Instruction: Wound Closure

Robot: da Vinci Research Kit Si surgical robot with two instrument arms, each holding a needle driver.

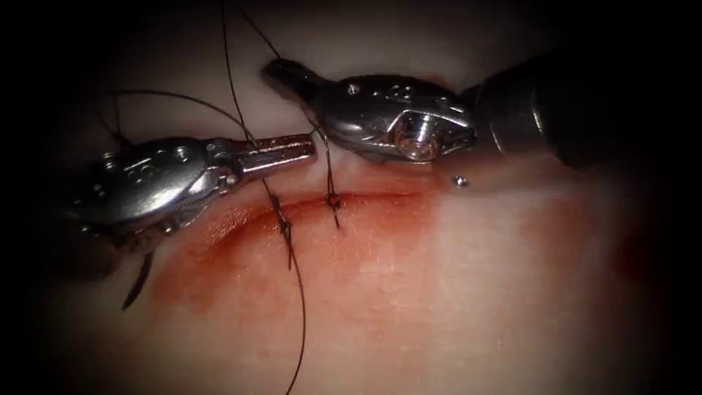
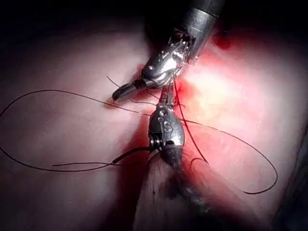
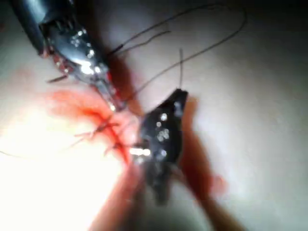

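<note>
The cut (image 1: 365, 196) runs across the tissue (image 1: 453, 292), with two dark stitches on it (image 1: 284, 227) (image 1: 333, 199). My left tool (image 1: 289, 150) reaches in from the left with its jaws shut just above the cut. A long thread (image 1: 252, 143) crosses their base and runs down through the left stitch; I cannot tell if it is clamped. My right tool (image 1: 281, 73) lies above the cut, shut on the thread (image 1: 327, 157) that leads down to the right stitch. A dark curved needle (image 1: 139, 281) lies free on the tissue under the left tool (image 2: 166, 96), left of the cut.
Red fluid (image 1: 241, 256) stains the tissue around and below the cut's left half. Loose thread (image 1: 301, 329) trails toward the near edge, and more loops (image 2: 29, 163) lie on the tissue. A small shiny drop (image 1: 459, 181) sits under the right tool's wrist.
</note>
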